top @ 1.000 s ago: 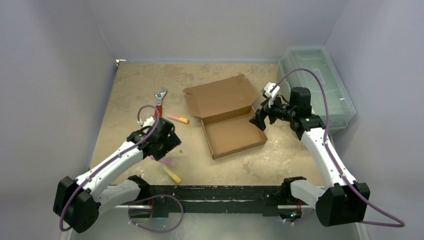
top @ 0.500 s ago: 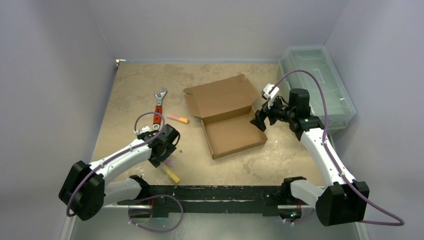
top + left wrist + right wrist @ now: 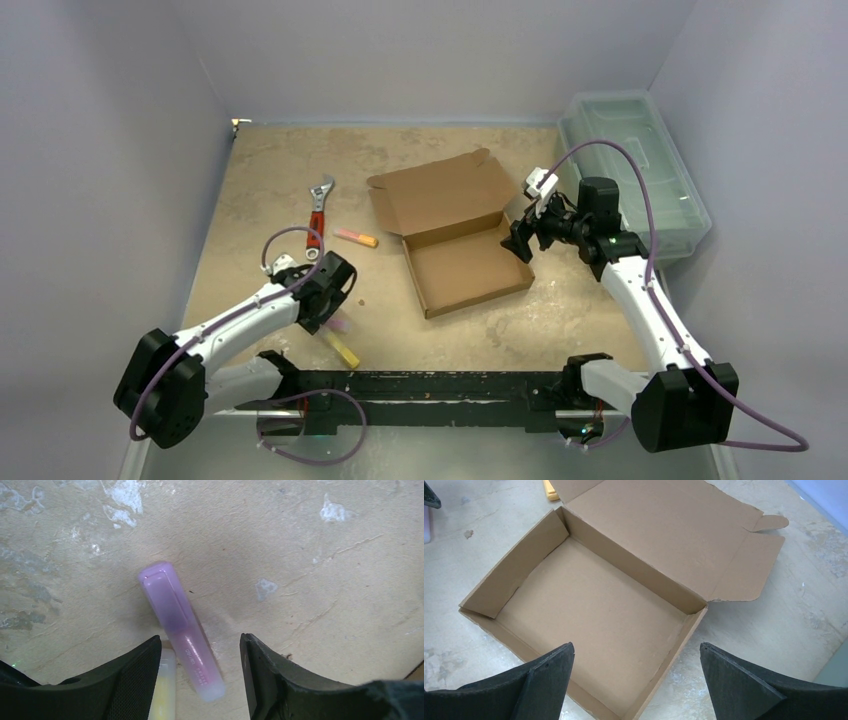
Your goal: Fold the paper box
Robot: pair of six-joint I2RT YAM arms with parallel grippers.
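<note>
The paper box (image 3: 455,235) lies open on the counter (image 3: 270,170), lid (image 3: 440,190) flat. My right claw (image 3: 636,647), wide and empty, hangs beside its right wall. My left claw (image 3: 200,640), half-wide, straddles a purple marker (image 3: 180,625). Unbraced, the light box may slide when pushed.

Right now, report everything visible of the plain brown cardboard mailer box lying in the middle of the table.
The plain brown cardboard mailer box is a shallow rectangular tray with its low walls standing and nothing inside. Its lid is folded back open toward the far side, with flaps at its ends and a small rounded tab at one corner. It rests on the mottled beige table. The right gripper, open, hangs at its right edge; no contact shows.
</note>
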